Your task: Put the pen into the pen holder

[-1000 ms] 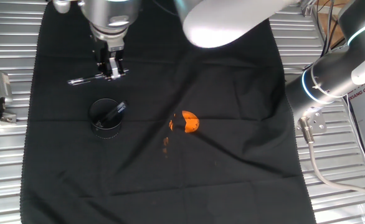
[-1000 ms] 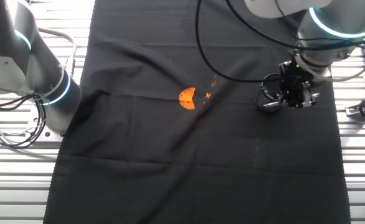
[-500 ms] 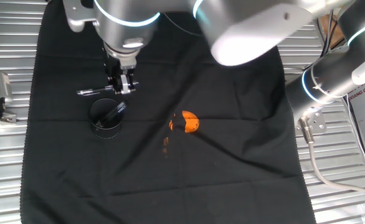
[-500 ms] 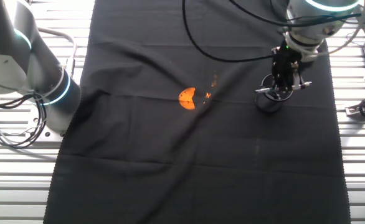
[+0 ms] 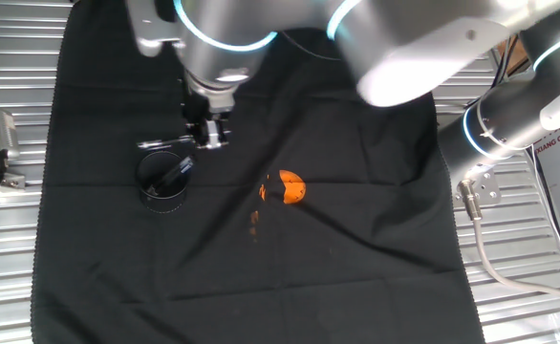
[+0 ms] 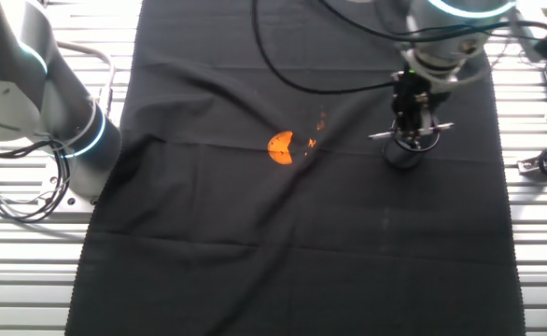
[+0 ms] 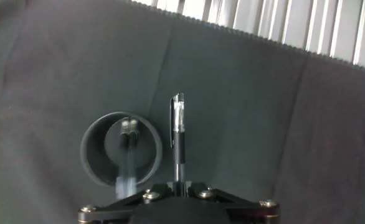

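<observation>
Above the black cloth (image 5: 356, 248), the gripper (image 5: 209, 137) grips the pen (image 5: 165, 143) near one end, so the slim shaft lies roughly level and juts sideways in the air. In the hand view the pen (image 7: 179, 143) runs just beside the pen holder (image 7: 121, 149) — not over its mouth — and two dark pens (image 7: 127, 149) already lean inside the cup. To do this step well, I judge the pen must be tipped upright, one end centred over the open part of the rim and clear of those pens, then lowered before the fingers let go — dropped level, it would bridge the rim. The orange object (image 5: 290, 187) lies well apart.
</observation>
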Motion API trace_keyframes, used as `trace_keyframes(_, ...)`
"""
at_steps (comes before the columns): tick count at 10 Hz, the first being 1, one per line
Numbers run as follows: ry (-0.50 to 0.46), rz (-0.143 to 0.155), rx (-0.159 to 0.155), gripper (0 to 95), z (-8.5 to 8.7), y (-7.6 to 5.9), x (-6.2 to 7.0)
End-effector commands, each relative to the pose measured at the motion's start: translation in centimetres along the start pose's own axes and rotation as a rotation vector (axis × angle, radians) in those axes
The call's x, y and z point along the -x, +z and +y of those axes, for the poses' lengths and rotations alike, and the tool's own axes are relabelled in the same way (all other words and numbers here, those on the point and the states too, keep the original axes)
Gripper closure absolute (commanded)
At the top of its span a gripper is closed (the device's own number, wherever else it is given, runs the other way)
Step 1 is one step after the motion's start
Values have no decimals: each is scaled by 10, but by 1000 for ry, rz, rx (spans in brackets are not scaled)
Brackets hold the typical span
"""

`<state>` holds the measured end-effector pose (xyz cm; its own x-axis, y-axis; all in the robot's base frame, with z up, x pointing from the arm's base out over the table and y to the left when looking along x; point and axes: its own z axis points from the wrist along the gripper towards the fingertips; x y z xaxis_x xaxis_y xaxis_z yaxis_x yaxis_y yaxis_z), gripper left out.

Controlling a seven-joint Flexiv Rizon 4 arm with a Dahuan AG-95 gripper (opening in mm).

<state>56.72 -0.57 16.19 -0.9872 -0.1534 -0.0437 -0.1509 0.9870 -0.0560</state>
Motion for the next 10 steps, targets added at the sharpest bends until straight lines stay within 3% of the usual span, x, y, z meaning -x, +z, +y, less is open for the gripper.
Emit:
trace_keyframes(1, 12, 7, -4, 950, 5, 2, -1)
trace_keyframes(5, 21, 11, -5, 950, 14, 4, -3)
trace_keyframes(10, 39, 13, -2, 950, 21, 11, -17)
